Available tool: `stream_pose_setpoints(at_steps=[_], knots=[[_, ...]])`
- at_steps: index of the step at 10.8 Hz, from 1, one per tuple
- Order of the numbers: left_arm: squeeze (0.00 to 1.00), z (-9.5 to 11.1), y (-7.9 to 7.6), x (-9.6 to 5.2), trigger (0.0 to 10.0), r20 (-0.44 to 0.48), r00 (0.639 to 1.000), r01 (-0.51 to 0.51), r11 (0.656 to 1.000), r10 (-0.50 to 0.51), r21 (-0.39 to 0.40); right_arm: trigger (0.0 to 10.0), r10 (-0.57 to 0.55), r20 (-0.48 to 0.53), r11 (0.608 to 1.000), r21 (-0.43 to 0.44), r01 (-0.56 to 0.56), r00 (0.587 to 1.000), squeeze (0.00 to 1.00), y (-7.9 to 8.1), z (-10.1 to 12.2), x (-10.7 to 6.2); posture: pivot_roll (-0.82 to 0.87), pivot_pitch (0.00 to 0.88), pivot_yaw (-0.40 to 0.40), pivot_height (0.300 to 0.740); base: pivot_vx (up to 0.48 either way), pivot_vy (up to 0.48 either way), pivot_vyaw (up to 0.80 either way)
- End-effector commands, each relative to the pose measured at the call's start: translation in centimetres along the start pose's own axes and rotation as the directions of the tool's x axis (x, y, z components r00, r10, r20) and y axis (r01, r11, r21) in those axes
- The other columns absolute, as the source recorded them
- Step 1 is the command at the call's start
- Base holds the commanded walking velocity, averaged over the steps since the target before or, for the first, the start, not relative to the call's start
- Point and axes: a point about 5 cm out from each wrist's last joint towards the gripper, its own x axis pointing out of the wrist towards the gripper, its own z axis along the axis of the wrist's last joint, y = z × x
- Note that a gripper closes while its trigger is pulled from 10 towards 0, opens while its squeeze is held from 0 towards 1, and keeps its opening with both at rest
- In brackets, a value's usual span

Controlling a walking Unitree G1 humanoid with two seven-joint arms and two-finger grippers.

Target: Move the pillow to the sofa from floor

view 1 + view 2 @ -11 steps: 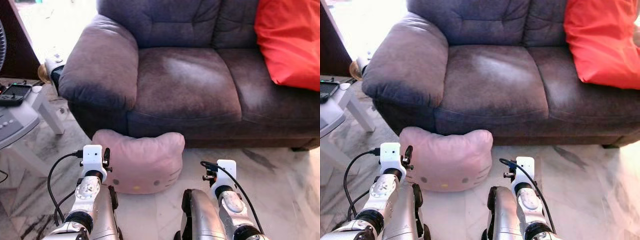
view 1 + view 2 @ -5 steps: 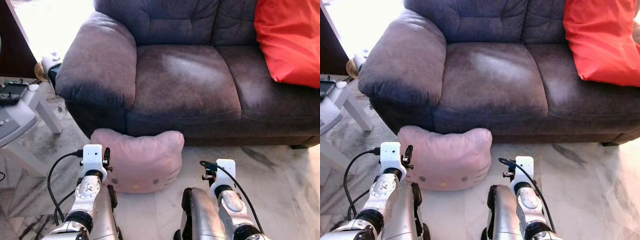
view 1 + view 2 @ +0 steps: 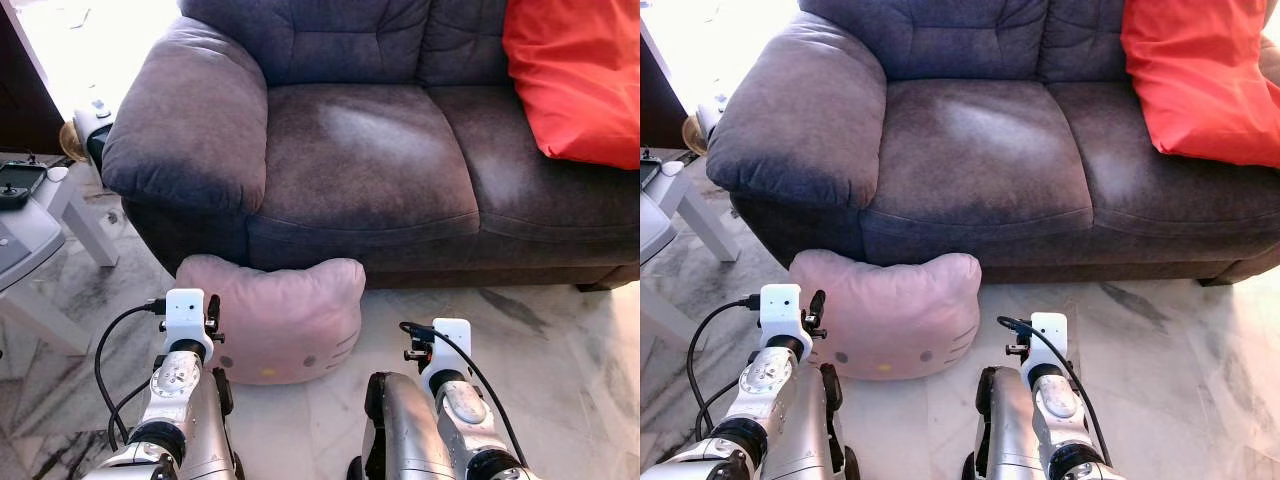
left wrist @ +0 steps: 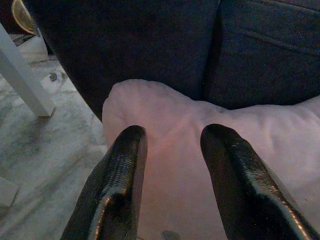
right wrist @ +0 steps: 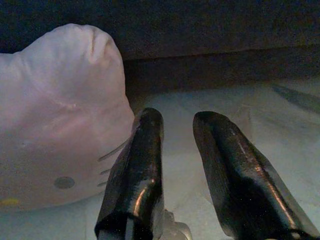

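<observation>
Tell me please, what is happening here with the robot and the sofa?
The robot stands facing a dark sofa. A pink pillow lies on the marble floor against the sofa's front. The left gripper and the right gripper are both open, near the pillow, and hold nothing.

The left arm hides the pink pillow's near-left corner, and the frame edge crops the red cushion.
</observation>
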Motion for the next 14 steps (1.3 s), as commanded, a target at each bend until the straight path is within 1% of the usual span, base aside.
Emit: stream_pose_setpoints(at_steps=[1, 6, 8, 10, 14], knots=[[0.0, -0.2, -0.03, 0.01, 10.0, -0.019, 1.0, -0.002, 1.0, 0.002, -0.016, 10.0, -0.002, -0.007, 1.0, -0.004, 0.002, 1.0, 0.0, -0.27, -0.02, 0.01, 0.08, 0.102, -0.088, 0.494, 0.0, 0.285, 0.0], [0.0, -0.24, 0.03, 0.0, 10.0, -0.023, 1.0, 0.0, 1.0, -0.001, -0.01, 10.0, 0.001, -0.01, 1.0, -0.004, -0.001, 1.0, 0.0, -0.22, -0.05, 0.01, 0.08, 0.104, -0.086, 0.494, 0.0, 0.354, 0.0], [0.0, -0.15, 0.0, 0.03, 10.0, -0.018, 1.0, 0.01, 1.0, -0.009, 0.017, 10.0, 0.002, -0.011, 1.0, -0.002, -0.002, 1.0, 0.0, -0.15, -0.05, 0.02, 0.08, 0.104, -0.084, 0.494, 0.0, 0.0, 0.0], [0.0, 0.4, -0.45, 0.28, 10.0, 0.008, 0.999, 0.033, 0.999, -0.033, 0.02, 10.0, 0.0, -0.011, 1.0, 0.0, 0.0, 1.0, 0.0, -0.22, -0.07, 0.01, 0.08, 0.104, -0.083, 0.494, 0.0, 0.0, 0.0], [0.0, 0.37, -0.53, 0.33, 10.0, -0.002, 0.999, 0.036, 0.999, -0.036, 0.024, 10.0, 0.006, -0.01, 1.0, -0.001, -0.006, 1.0, 0.0, -0.16, -0.05, 0.02, 0.08, 0.098, -0.08, 0.494, 0.0, 0.0, 0.0]])
